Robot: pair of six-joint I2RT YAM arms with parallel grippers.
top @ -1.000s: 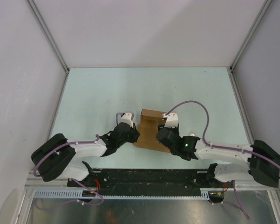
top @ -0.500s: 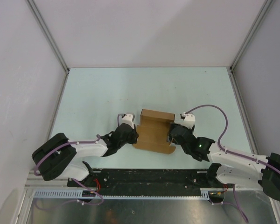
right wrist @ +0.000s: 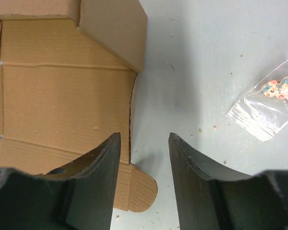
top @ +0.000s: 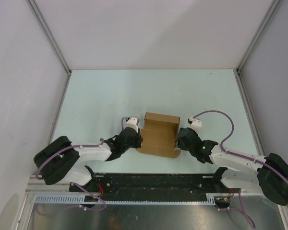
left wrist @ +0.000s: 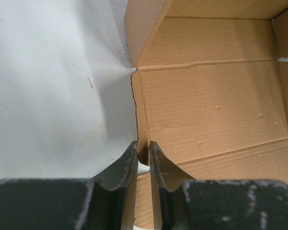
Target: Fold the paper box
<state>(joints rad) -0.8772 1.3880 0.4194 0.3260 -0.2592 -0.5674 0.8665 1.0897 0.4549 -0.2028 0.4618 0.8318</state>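
The paper box (top: pixel 158 136) is a brown cardboard sheet, partly folded, lying on the pale table between my two arms, with its back wall (top: pixel 161 118) raised. My left gripper (top: pixel 139 140) is at the box's left edge. In the left wrist view it (left wrist: pixel 143 149) is shut on the thin upright left flap of the box (left wrist: pixel 206 105). My right gripper (top: pixel 179 142) is at the box's right edge. In the right wrist view it (right wrist: pixel 144 146) is open, and the right edge of the box (right wrist: pixel 62 96) runs between the fingers close to the left one. A rounded tab (right wrist: pixel 141 189) pokes out below.
A small clear plastic bag (right wrist: pixel 266 108) with a coloured scrap inside lies on the table to the right of the right gripper. White enclosure walls (top: pixel 38 57) close in the table on three sides. The black base rail (top: pixel 153 182) runs along the near edge.
My right gripper has moved off the top of the box to its right edge and stands open there. The left gripper has kept its hold and place.
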